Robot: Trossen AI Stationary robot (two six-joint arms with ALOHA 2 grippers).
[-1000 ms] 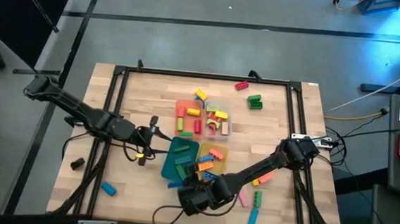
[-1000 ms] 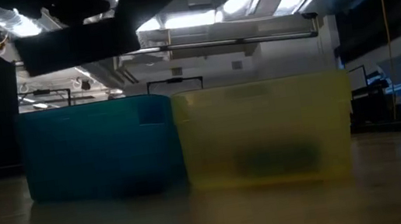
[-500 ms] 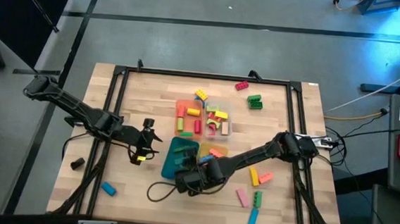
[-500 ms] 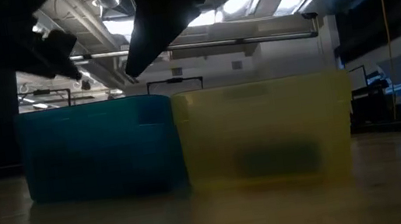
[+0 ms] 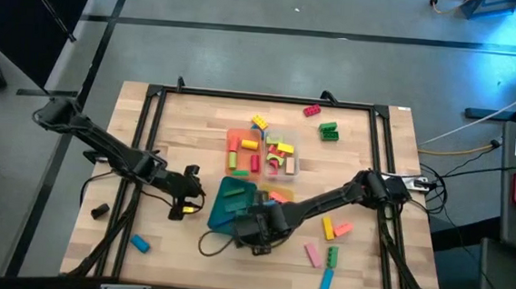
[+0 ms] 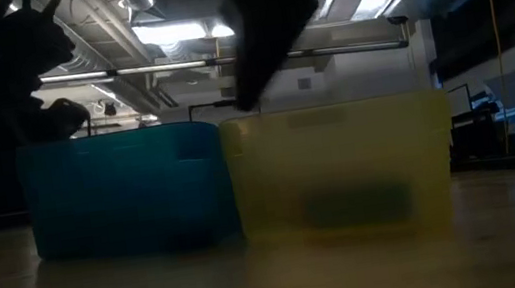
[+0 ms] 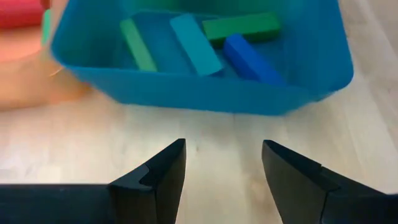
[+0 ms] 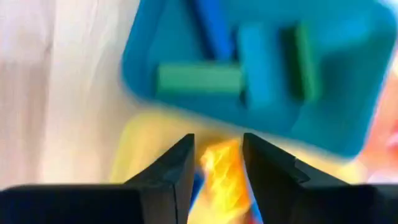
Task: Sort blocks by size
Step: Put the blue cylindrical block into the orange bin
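Green and blue blocks [image 7: 186,40] are lying inside the teal tray [image 5: 232,203], with more filling the neighbouring trays and lying loose on the wooden table [image 5: 195,131]. Right claw [image 5: 254,233] is hovering over the teal and yellow trays, its fingers apart and holding nothing. Left claw [image 5: 190,197] is coming down just beside the teal tray, fingers spread, nothing between them.

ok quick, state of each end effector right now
Left end effector: open, empty, beside the teal tray.
Right end effector: open, empty, over the tray.
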